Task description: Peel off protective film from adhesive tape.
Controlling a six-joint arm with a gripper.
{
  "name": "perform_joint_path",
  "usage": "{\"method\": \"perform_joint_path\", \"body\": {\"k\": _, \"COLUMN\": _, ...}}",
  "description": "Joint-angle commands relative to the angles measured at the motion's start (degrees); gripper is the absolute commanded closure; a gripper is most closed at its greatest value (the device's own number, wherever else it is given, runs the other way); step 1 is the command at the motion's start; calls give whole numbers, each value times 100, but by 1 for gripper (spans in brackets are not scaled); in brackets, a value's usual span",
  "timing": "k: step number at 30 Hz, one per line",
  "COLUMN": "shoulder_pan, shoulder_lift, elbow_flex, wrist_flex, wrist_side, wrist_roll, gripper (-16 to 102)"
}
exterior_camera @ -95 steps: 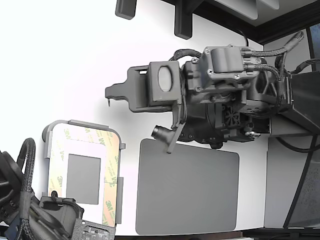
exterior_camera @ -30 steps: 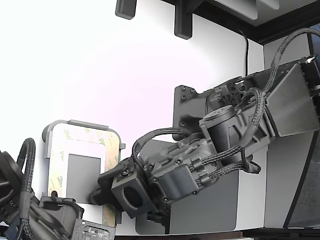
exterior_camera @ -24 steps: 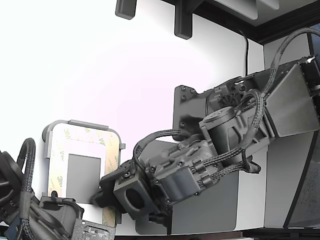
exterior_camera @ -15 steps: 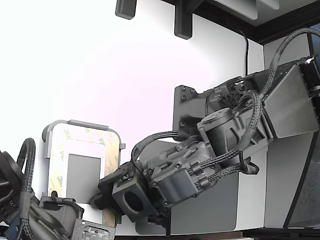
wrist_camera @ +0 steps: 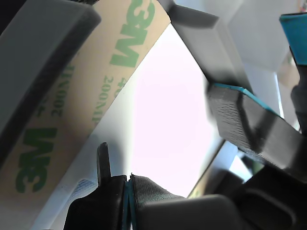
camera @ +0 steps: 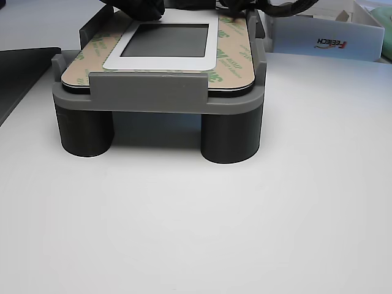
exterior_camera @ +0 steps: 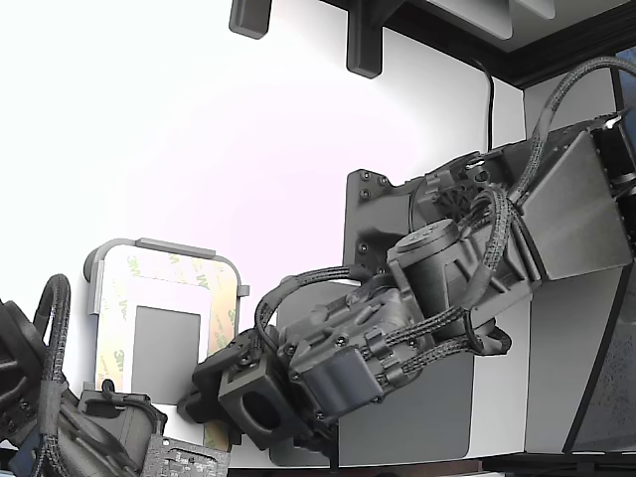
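While your arm reaches in from the exterior view's right, it covers much of the dark grey mat lying on the white table. Take the light grey tray as your landmark: the mat lies just beside it toward the exterior view's right, and the arm's wrist block hangs over the gap between the two. From the other view you see the tray raised off the table on stubby dark legs, with a white box well behind it.

On the tray, the protective film frames a dark grey square panel set in a white border; its cream strips with pale green 3M logos lie flat along the tray's rim, and the adhesive tape under them cannot be told apart from the liner. The other view shows the same film lying flat around the panel on three sides (the far side is hidden by the arm).

Your gripper sits at the tray's near corner in the exterior view, right beside the film. In the wrist view its fingers stand closed together, blue-edged pads touching each other, pinching nothing.
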Motion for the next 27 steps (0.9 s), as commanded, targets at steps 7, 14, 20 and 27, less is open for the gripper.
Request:
{"method": "perform_joint_path", "body": {"k": 7, "shoulder_pan": 26, "shoulder_lift": -35, "elbow_flex": -255, "wrist_flex": -97, "wrist_side": -62, "wrist_roll": -35, "gripper": 97}}
{"method": "perform_joint_path", "body": {"k": 14, "shoulder_pan": 114, "shoulder_lift": -70, "elbow_flex": -246, "wrist_flex": -185, "wrist_side": -26, "wrist_roll": -123, "gripper": 97}}
{"method": "perform_joint_path", "body": {"k": 20, "shoulder_pan": 114, "shoulder_lift": -114, "elbow_flex": -352, "wrist_flex": -105, "wrist_side": -9, "wrist_roll": -114, "gripper": 97}}
{"method": "perform_joint_path", "body": {"k": 27, "shoulder_pan": 114, "shoulder_lift": -123, "elbow_flex": -316, "wrist_flex": -88, "wrist_side": 9, "wrist_roll": -70, "gripper": 97}}
